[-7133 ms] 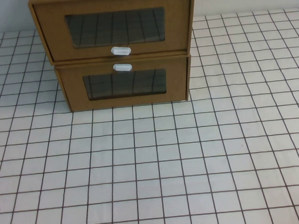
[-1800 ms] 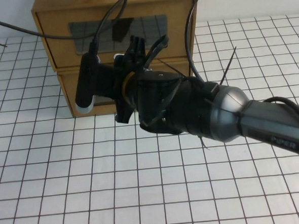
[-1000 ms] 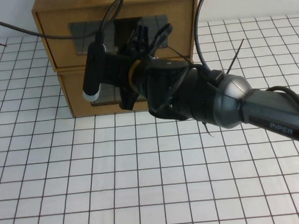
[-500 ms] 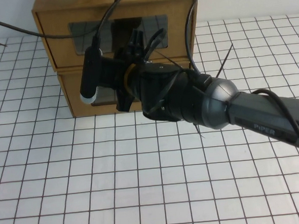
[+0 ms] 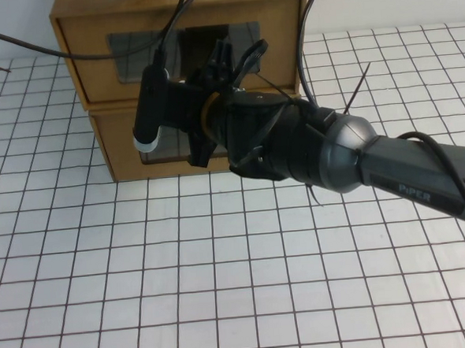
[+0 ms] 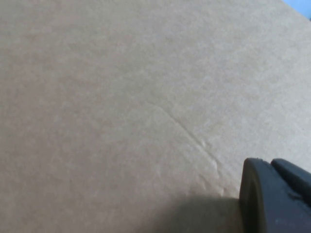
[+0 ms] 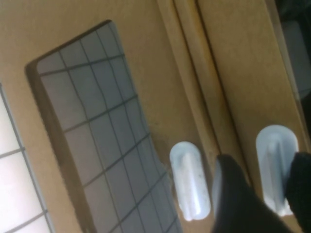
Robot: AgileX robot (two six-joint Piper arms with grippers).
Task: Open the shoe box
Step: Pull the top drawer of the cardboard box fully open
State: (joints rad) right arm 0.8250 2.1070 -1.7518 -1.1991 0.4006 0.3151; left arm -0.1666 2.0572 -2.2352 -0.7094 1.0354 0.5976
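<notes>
Shoe box [image 5: 84, 65] handle [image 7: 276, 145] sits inside the open right claw [image 7: 265, 158], ready for pulling; the left claw [image 6: 277, 194], open or not I cannot tell, is close to the box.

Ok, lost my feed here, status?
Right gripper open around upper handle. Left gripper close to cardboard. Upper box shut. Nothing blocking.

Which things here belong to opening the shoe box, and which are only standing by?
For the job: upper box; upper handle; right gripper, fingers open around that handle; left gripper, close to cardboard.
Standing by: lower box; lower handle; checked table; cables.
</notes>
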